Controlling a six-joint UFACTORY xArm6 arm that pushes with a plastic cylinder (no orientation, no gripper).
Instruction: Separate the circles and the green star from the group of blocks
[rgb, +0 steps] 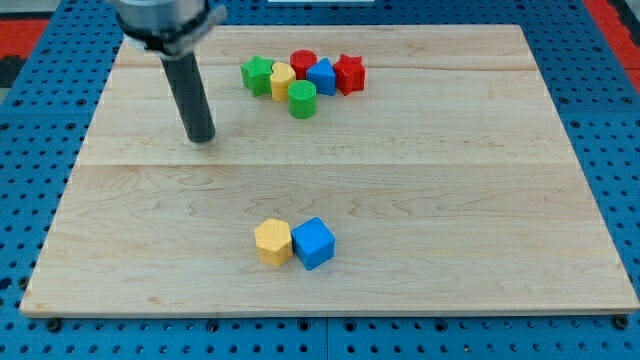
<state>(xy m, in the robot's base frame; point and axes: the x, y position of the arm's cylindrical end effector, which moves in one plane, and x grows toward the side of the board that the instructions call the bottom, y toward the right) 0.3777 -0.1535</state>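
Nearest the view's bottom sit two blocks apart from the rest: a yellow hexagon (272, 241) and a blue cube (314, 242), touching side by side, the yellow one on the view's left. Both rest on the wooden board (450, 200), a pale plank surface lying on a blue pegboard (30, 150).

No jaws exist on this arm; it ends in a straight dark rod, and my tip (203, 139) rests on bare wood toward the view's upper left, holding nothing and touching no block. It stands well apart from the cluster at the view's top, to the left of and somewhat below it, and far from the pair at the bottom.

No containers are on the board.

Six blocks are packed together at the view's top. The green star (257, 74) is at the left end of the group, touching a yellow block (282, 81) beside it whose shape I cannot make out for certain. The green circle (302, 99), a short ridged cylinder, is at the lower edge of the cluster, just below the yellow block and touching it. The red circle (303, 62) sits at the back, partly hidden behind the yellow block and a blue block (321, 76). A red star (349, 73) closes the right end, against the blue block
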